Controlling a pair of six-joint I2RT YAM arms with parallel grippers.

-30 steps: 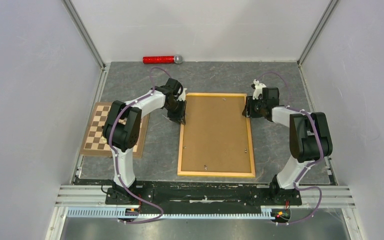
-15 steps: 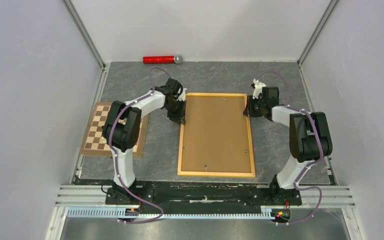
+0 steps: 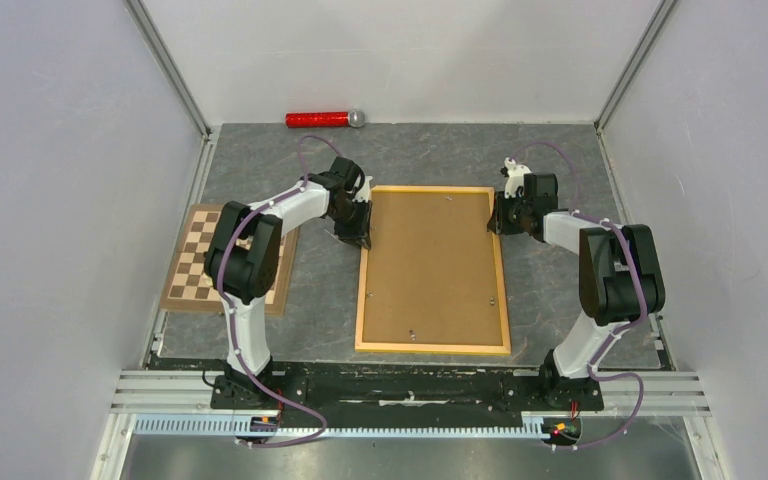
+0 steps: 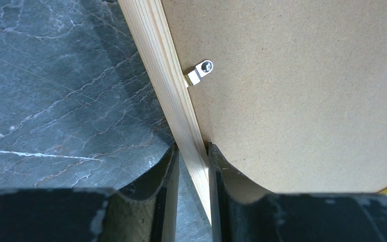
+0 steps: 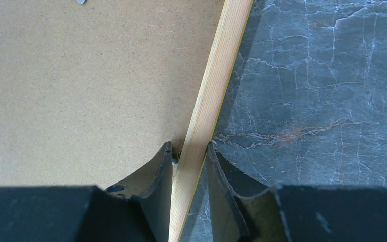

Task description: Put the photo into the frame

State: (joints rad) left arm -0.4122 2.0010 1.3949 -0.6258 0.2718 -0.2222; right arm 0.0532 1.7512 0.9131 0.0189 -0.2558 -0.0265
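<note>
Lying flat on the dark grey marbled table (image 3: 440, 155), the frame (image 3: 362, 300) is turned back side up, with its long sides running away from the arm bases, about midway between the two arms. A plain brown backing board (image 3: 430, 265) fills the inside, so the yellow-orange rails show only as a thin border around it. The left gripper (image 3: 359, 238) is at the left rail, near the far corner. In the left wrist view its two black fingers (image 4: 167, 171) stand one on each side of this rail, the outer one over the table and the inner one over the board, both pressed to the wood, so it is closed on the frame. A small metal clip (image 4: 200, 72) is screwed on the board just beside the rail, a little beyond the fingers. The right gripper (image 3: 496, 224) is at the right rail, also near the far corner, across from the left one; its fingers hug the rail in the same way, so it is clamped on the frame too. A brown-and-cream chessboard (image 3: 192, 265) lies on the table to the left, partly under the left arm and apart from the frame. A red cylinder (image 3: 318, 120) with a silver end lies by the back wall
</note>
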